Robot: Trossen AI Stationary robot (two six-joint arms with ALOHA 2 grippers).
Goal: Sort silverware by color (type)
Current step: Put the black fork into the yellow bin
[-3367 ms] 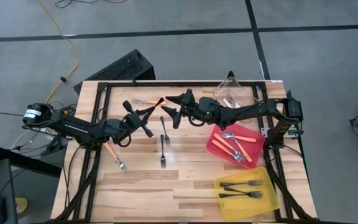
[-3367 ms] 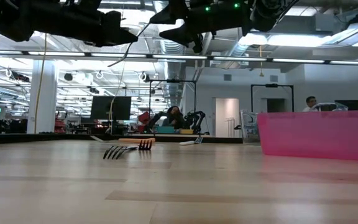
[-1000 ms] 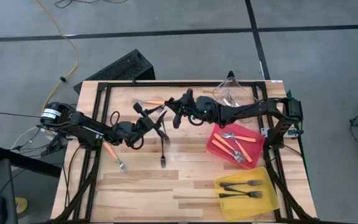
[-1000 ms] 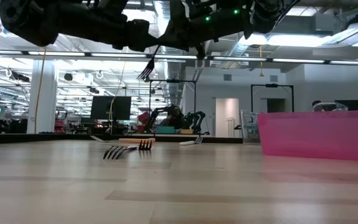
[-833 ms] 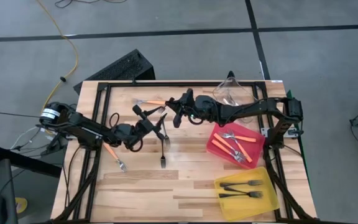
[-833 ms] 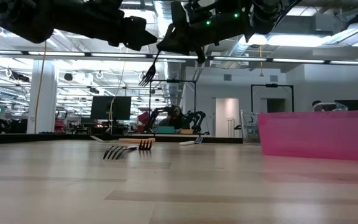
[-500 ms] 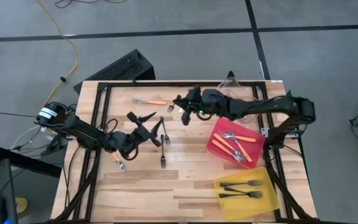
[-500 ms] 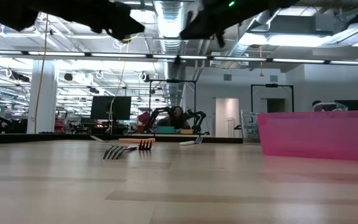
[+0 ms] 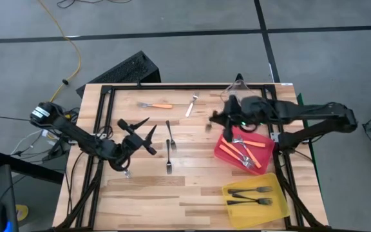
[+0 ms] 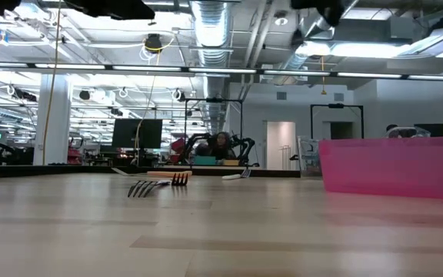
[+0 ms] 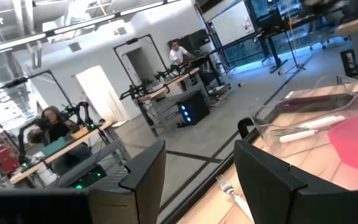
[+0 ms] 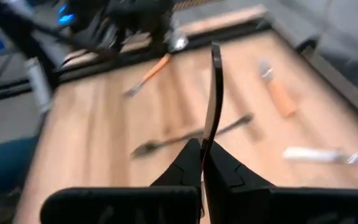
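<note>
Step in hand: right gripper [image 12: 202, 163], pressed together on a slim black plastic fork [image 12: 214, 93], carries it above the open table just left of the red bin [image 9: 226, 152]. Judged next: travel on to the yellow bin [image 9: 277, 212] holding black forks, then release. Left gripper [image 9: 139, 131] spread, empty, beside two loose black forks [image 9: 169, 148].

The table [image 9: 192, 193] is pale wood in jointed planks with a smooth, faintly sheened finish, framed by matt black metal rails [image 9: 172, 86]. The red bin [image 9: 227, 152] and yellow bin [image 9: 277, 205] look like translucent glossy plastic, and the clear bin [image 11: 328, 102] is transparent plastic with shiny edges. One fork [image 9: 156, 106] has a bright metal head and a matt orange handle, while the black fork [image 12: 214, 99] clamped in the right gripper [image 12: 202, 163] is glossy dark plastic.
</note>
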